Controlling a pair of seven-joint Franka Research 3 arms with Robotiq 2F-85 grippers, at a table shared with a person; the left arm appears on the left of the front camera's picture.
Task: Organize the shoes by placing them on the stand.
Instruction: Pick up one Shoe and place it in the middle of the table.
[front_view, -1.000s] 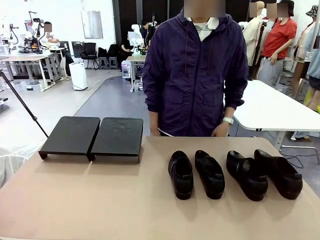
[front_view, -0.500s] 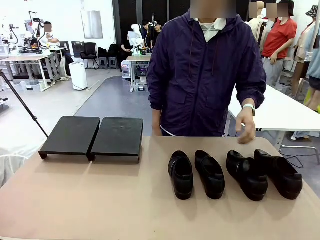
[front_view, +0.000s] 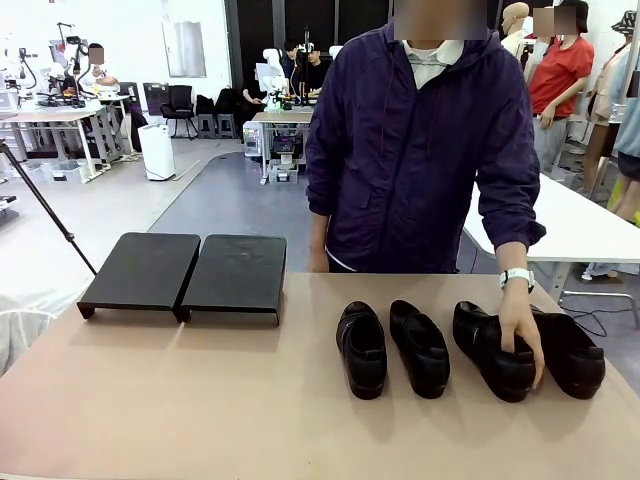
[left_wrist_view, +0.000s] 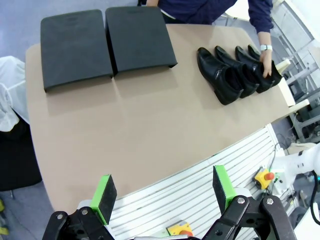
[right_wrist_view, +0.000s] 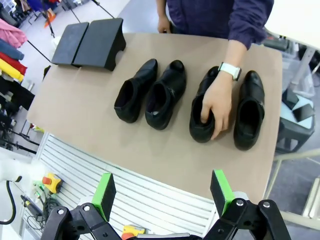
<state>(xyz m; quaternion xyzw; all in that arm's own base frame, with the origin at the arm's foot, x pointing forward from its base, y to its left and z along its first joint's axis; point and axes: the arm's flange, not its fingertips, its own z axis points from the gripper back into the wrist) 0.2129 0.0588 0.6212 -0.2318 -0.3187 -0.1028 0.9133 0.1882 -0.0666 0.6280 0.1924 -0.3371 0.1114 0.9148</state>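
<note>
Person's hand (front_view: 522, 330) grasps shoe (front_view: 480, 335), third from stand (front_view: 235, 270); best lift level, seat squarely. Fingers spread, empty: left gripper (left_wrist_view: 162, 192), right gripper (right_wrist_view: 162, 192).

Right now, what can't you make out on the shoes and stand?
1. Heel of the third shoe: under the person's hand, front and right wrist views; lifted or resting, cannot tell.
2. The fourth shoe: left wrist view, small, partly behind that hand.
3. Legs of the stand: left wrist view, beneath its panels.
</note>
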